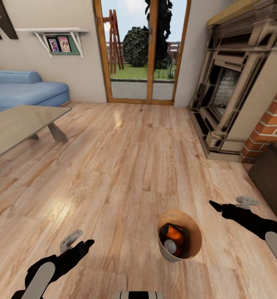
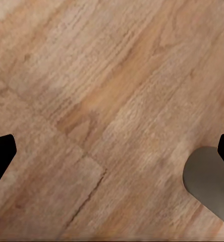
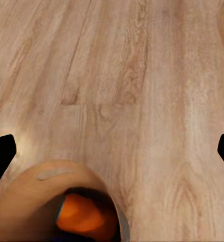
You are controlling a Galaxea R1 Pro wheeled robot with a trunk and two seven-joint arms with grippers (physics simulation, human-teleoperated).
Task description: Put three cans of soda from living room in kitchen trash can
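Note:
The tash can (image 1: pixel 187 249) stands on the wood floor of the living room, just ahead of me and between my arms. Inside it lie two orange cans of soda (image 1: pixel 173 233), one showing its silver top (image 1: pixel 170 246); I cannot make out the dark blue can. My right wrist view has the bin's brown inner wall (image 3: pixel 39 201) and an orange can (image 3: pixel 81 217) below the gripper. Right of the bin, my right gripper (image 1: pixel 230 203) is open and empty. My left gripper (image 1: pixel 81 241), left of the bin, is also open over bare floor (image 2: pixel 112 101).
A grey low table (image 1: pixel 22 124) and a blue sofa (image 1: pixel 26 89) are at the left. The fireplace (image 1: pixel 234 91) with its brick side (image 1: pixel 271 124) and a dark brown box (image 1: pixel 271 174) line the right. A wood-framed glass door (image 1: pixel 142 50) is straight ahead.

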